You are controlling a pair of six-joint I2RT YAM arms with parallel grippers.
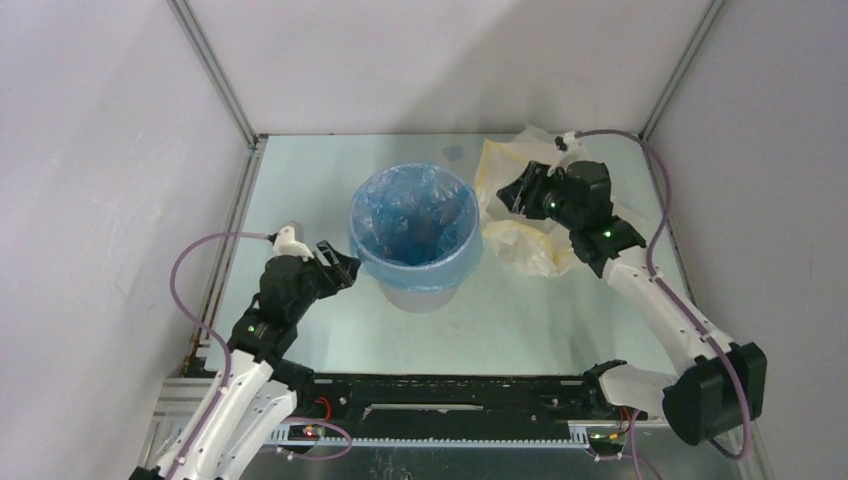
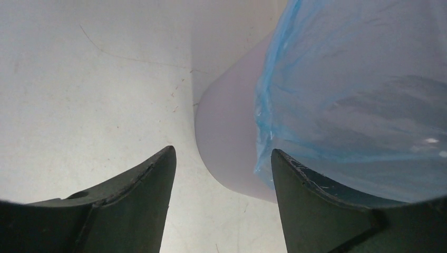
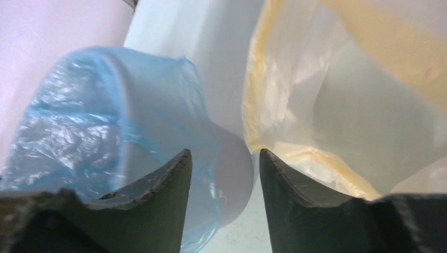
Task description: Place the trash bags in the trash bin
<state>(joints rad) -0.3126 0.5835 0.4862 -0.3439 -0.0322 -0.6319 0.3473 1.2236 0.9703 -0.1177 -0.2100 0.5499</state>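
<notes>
The trash bin (image 1: 424, 298) stands mid-table, lined with the blue trash bag (image 1: 412, 215), whose edge is folded down over the rim. My left gripper (image 1: 347, 267) is open beside the bin's left side, nothing between its fingers. In the left wrist view the left gripper (image 2: 221, 158) faces the bin's wall (image 2: 226, 137), with the blue bag's skirt (image 2: 358, 95) hanging near the right finger. My right gripper (image 1: 507, 195) is open to the right of the bin, over the pale yellow bag (image 1: 515, 240). The right wrist view shows the right gripper (image 3: 223, 155) empty, between the blue bag (image 3: 79, 116) and the yellow bag (image 3: 316, 95).
The yellow bag lies crumpled from the back right corner down to mid-right. Enclosure walls and metal frame posts (image 1: 215, 75) close in the table's left, back and right. A black rail (image 1: 450, 395) runs along the near edge between the arm bases.
</notes>
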